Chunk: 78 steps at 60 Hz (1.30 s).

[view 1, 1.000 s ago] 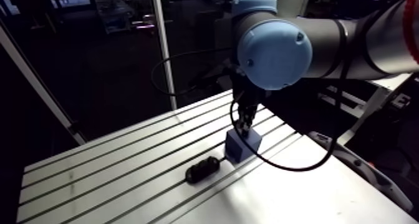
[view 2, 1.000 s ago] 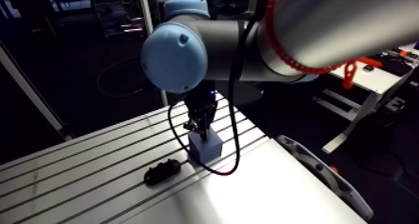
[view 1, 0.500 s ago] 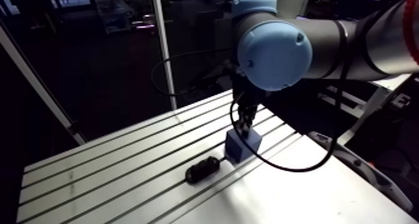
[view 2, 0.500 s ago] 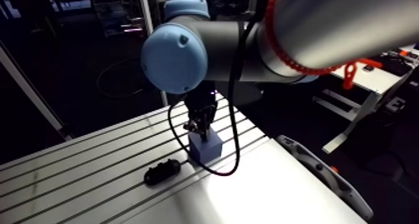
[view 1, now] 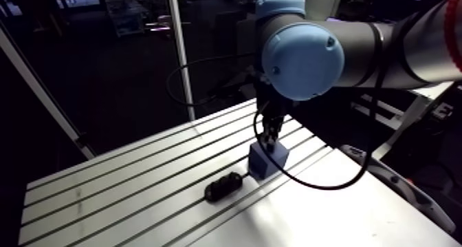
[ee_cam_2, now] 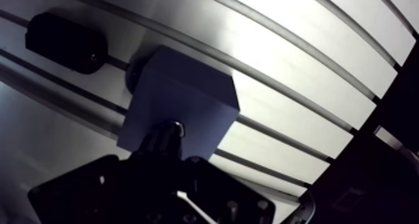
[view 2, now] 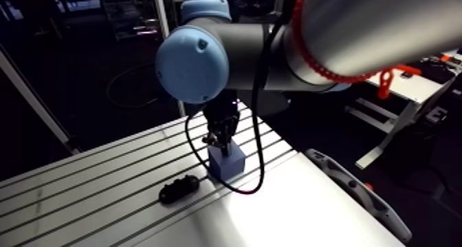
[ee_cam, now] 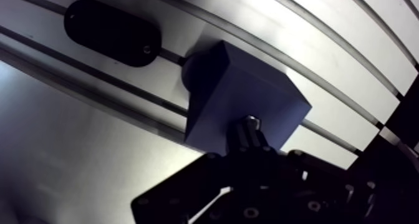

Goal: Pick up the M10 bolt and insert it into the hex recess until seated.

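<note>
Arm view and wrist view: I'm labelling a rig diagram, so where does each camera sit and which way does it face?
Arm view: beside the arm, facing down across the slotted table at the blue block; a blue-capped joint and the gripper show.
Wrist view: on the wrist, facing down onto the block's top and the bolt; only the gripper's dark body shows.
Both share the block, the table slots and the black oblong part.
</note>
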Available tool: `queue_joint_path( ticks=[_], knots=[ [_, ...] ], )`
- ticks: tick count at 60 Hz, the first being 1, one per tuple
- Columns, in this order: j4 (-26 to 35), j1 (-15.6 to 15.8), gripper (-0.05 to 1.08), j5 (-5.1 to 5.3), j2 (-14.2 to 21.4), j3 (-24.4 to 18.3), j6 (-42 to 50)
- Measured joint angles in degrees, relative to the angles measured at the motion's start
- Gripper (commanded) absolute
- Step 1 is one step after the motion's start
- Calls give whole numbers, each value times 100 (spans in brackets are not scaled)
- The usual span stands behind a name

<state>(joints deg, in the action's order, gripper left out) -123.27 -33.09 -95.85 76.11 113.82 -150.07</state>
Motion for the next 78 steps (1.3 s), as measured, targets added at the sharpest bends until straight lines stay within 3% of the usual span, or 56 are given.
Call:
queue_joint_path(
  ticks=[58,71,75,77,78],
  knots=[
    [32,9,105,34,67,-117,-12],
    [163,42,99,150,226,-208,30],
    [282,50,91,234,325,-270,71],
    [357,53,77,287,378,-309,102],
    [394,54,77,313,402,-329,116]
  ],
)
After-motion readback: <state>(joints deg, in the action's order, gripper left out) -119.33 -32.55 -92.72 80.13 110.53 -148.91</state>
